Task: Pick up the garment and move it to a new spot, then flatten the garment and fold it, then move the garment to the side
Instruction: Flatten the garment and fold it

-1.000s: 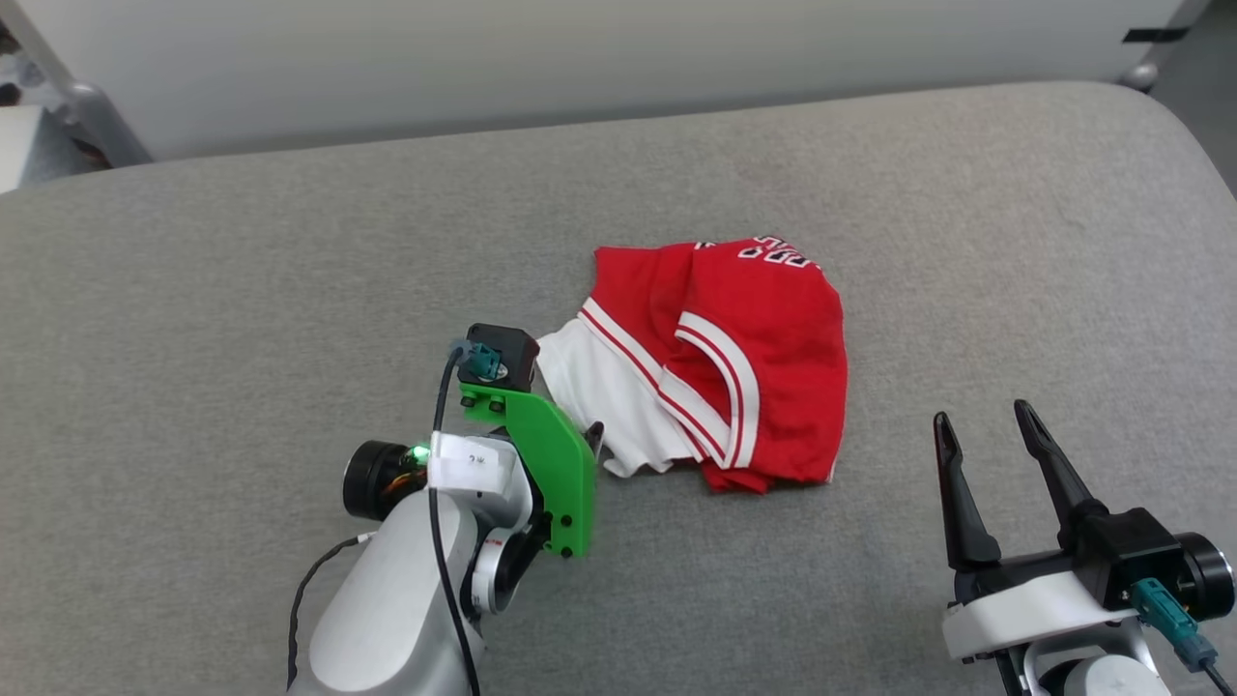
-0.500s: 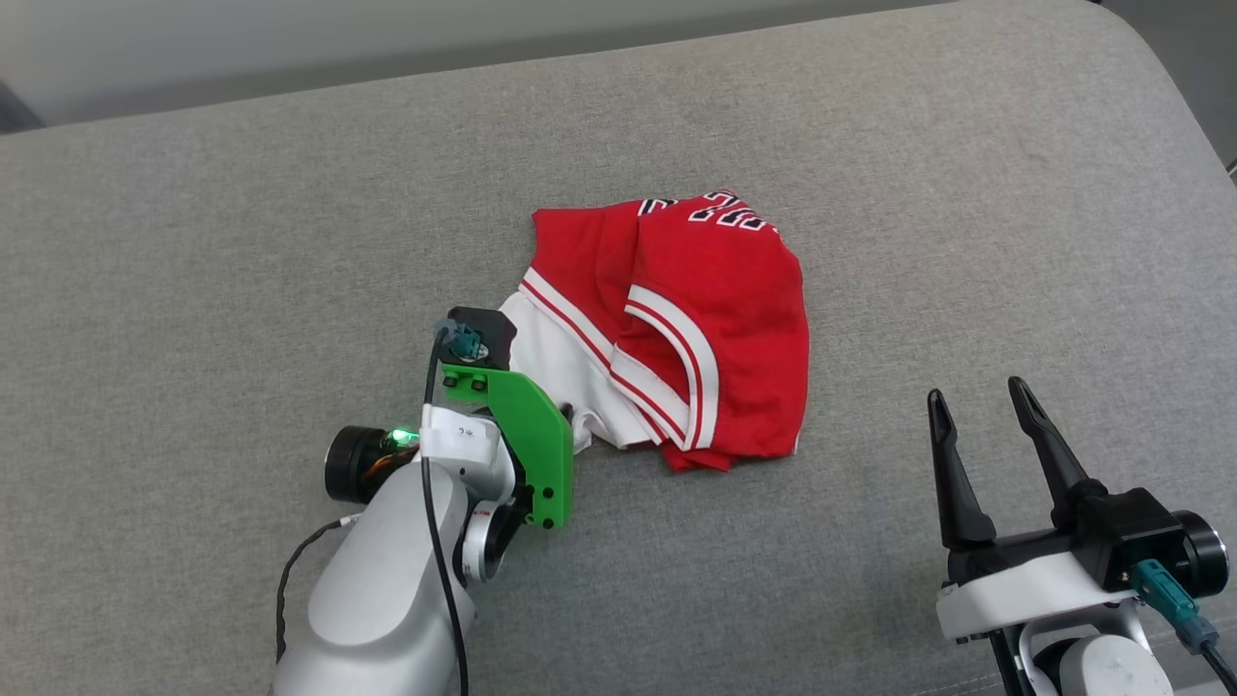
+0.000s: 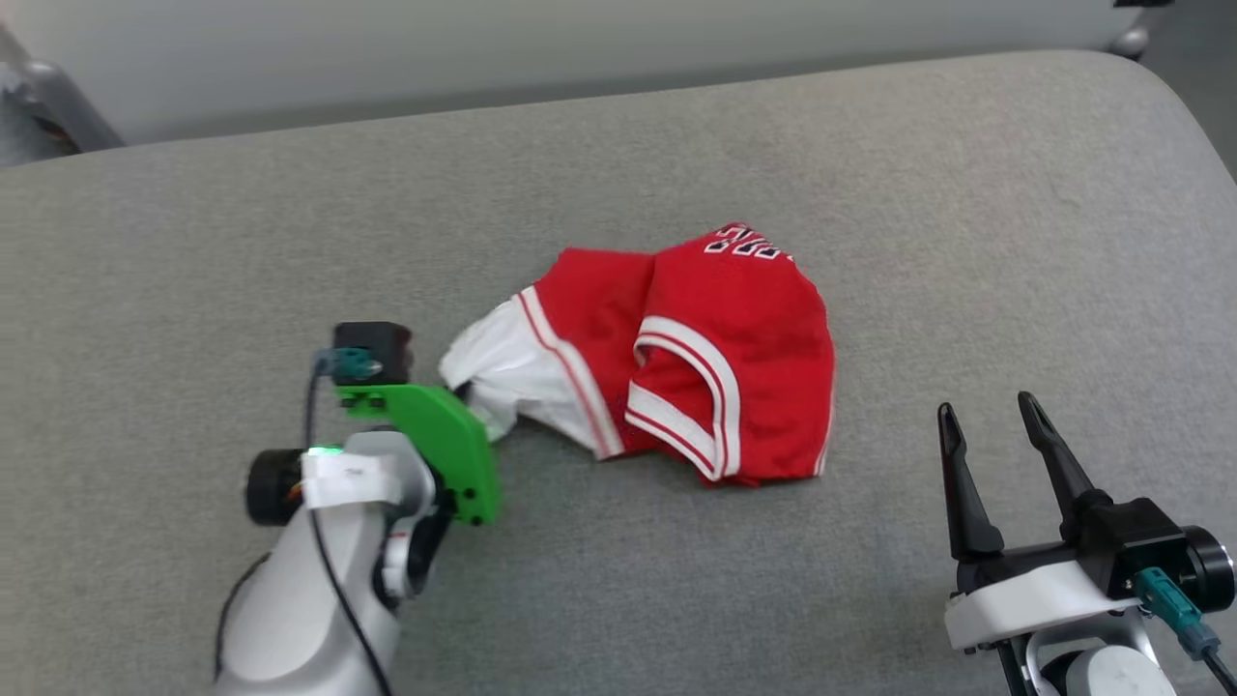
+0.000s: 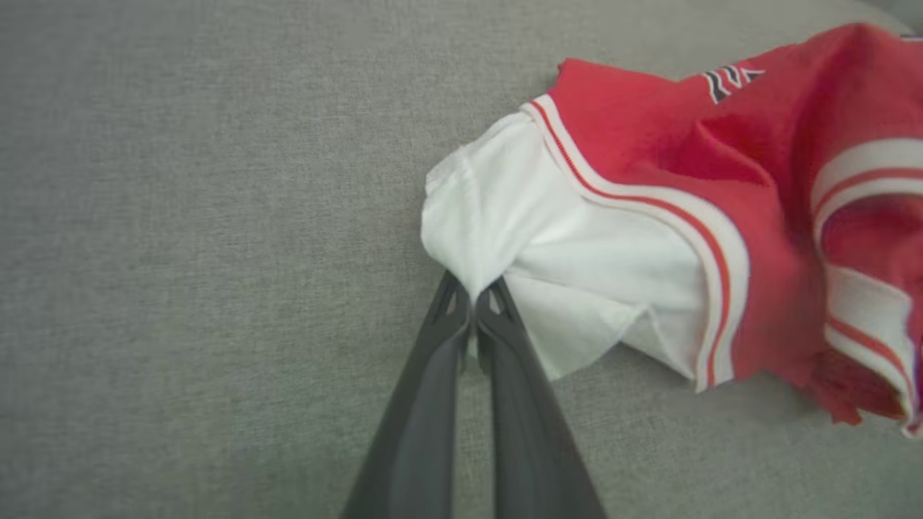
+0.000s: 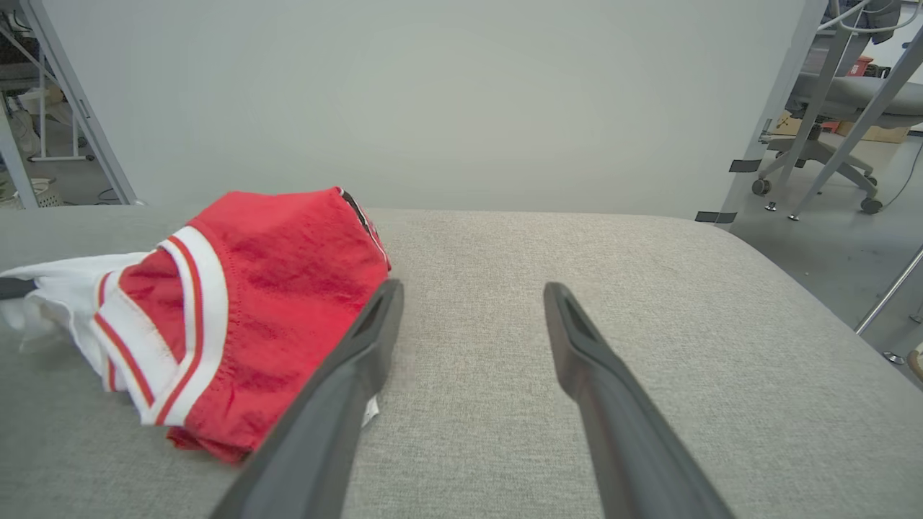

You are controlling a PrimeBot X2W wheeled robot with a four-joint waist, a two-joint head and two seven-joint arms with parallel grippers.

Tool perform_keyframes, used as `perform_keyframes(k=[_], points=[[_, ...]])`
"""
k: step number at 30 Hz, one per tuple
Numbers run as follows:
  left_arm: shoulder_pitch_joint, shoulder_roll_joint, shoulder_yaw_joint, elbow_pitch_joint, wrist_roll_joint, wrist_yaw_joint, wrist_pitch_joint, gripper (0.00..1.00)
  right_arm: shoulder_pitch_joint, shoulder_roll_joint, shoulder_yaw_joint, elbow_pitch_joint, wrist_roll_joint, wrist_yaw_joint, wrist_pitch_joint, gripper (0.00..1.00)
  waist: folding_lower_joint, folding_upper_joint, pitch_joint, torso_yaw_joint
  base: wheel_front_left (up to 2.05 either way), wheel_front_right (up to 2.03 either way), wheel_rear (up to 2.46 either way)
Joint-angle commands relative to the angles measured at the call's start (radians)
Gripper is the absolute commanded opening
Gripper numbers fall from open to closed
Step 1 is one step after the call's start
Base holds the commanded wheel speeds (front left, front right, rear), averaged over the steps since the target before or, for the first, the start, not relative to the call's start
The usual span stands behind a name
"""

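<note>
The garment [image 3: 734,367] lies bunched on the grey cushion: red body, white sleeve, red-and-white striped trim, some lettering at its far edge. Its white sleeve [image 4: 505,231] is pinched between the tips of my left gripper [image 4: 474,299], which is shut on it. In the head view that left gripper [image 3: 464,394] sits at the garment's left end, mostly hidden behind its green bracket. My right gripper [image 3: 986,411] stands open at the lower right, apart from the cloth. From the right wrist, the garment [image 5: 274,288] lies left of the open right gripper [image 5: 472,288].
The grey cushion [image 3: 676,580] spreads wide on all sides of the garment, with its rounded corner at the right. Beyond the far edge is a pale wall. Metal frame legs and an office chair [image 5: 829,101] stand off to the right on the floor.
My left gripper has shut on the white sleeve and drawn it out to the left, stretching that end of the garment. The head camera has shifted. The right gripper stays open.
</note>
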Motion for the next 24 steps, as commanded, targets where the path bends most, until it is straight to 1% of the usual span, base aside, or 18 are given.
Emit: perform_keyframes(k=[1, 8, 12, 17, 23, 24], points=[[0.024, 0.026, 0.021, -0.023, -0.010, 0.009, -0.007, 0.00, 0.013, 0.002, 0.002, 0.004, -0.006, -0.001, -0.005, 1.00, 0.0000, 0.0000, -0.050, 0.053, 0.00, 0.00, 0.00], [0.130, 0.102, 0.096, -0.143, -0.055, 0.029, 0.018, 0.00, 0.035, 0.002, 0.004, 0.011, -0.012, -0.001, -0.005, 1.00, 0.0000, 0.0000, -0.086, 0.107, 0.00, 0.00, 0.00], [0.200, 0.124, 0.124, -0.164, -0.088, 0.028, 0.032, 0.00, 0.040, 0.002, 0.009, 0.013, -0.014, -0.001, -0.005, 1.00, 0.0000, 0.0000, -0.086, 0.122, 0.00, 0.00, 0.00], [0.231, 0.143, 0.135, -0.116, -0.110, 0.000, 0.020, 0.00, 0.037, 0.002, 0.012, 0.019, -0.024, -0.001, -0.005, 1.00, 0.0000, 0.0000, -0.078, 0.128, 0.00, 0.00, 0.00], [0.202, 0.163, 0.134, 0.007, -0.111, -0.048, -0.041, 0.00, 0.032, 0.002, 0.014, 0.025, -0.033, -0.001, -0.005, 1.00, 0.0000, 0.0000, -0.079, 0.123, 0.00, 0.00, 0.00], [0.193, 0.168, 0.130, 0.028, -0.104, -0.054, -0.053, 0.14, 0.032, 0.002, 0.013, 0.027, -0.034, -0.001, -0.005, 1.00, 0.0000, 0.0000, -0.079, 0.122, 0.00, 0.00, 0.00]])
